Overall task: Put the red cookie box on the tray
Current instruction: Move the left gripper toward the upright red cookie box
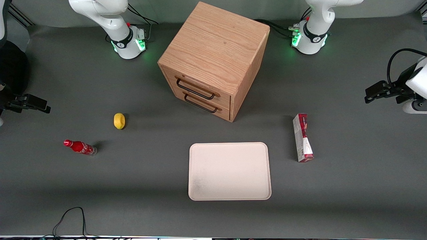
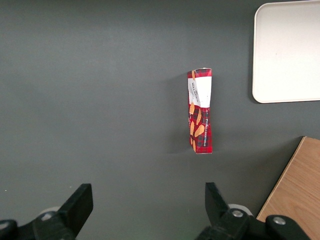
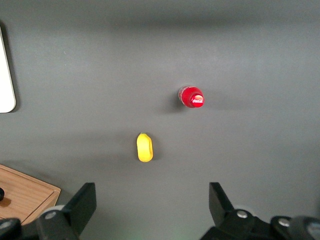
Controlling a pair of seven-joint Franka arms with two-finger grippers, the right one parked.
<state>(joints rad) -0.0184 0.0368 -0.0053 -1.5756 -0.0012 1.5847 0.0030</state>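
Observation:
The red cookie box [image 1: 303, 137] lies on the grey table beside the tray [image 1: 229, 171], toward the working arm's end; it is a long slim red carton with a white printed side. It also shows in the left wrist view [image 2: 200, 111], with a corner of the tray [image 2: 287, 52]. The cream tray is flat and holds nothing. My left gripper [image 1: 368, 95] hangs above the table, farther toward the working arm's end than the box and farther from the front camera. It is open and empty [image 2: 148, 192], well apart from the box.
A wooden two-drawer cabinet [image 1: 213, 63] stands farther from the front camera than the tray; its corner shows in the left wrist view [image 2: 295, 190]. A yellow lemon [image 1: 119, 120] and a small red soda bottle [image 1: 80, 147] lie toward the parked arm's end.

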